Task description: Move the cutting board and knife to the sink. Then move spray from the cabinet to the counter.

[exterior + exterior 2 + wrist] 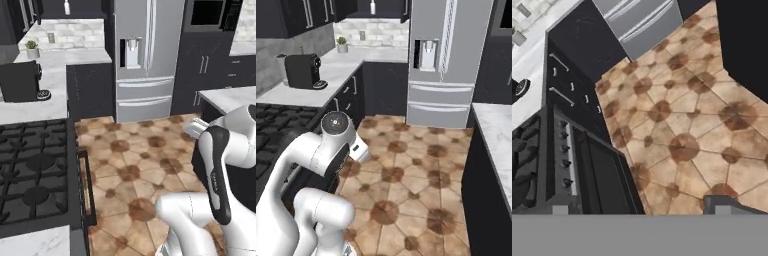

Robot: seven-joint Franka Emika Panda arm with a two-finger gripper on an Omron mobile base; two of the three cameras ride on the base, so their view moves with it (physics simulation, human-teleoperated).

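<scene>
While no brand, label or writing can be read on any surface, the spray is a small white bottle standing in the black cabinet high in the far corner, above the marble counter. That counter also carries a black coffee machine and a small potted plant. In both base views the arm is folded close over its base, elbow raised, beside the black gas stove. In the hand view the gripper looks down at the patterned tile floor and the stove's front, fingertips spread wide, pinching nothing. A steel fridge stands beyond.
</scene>
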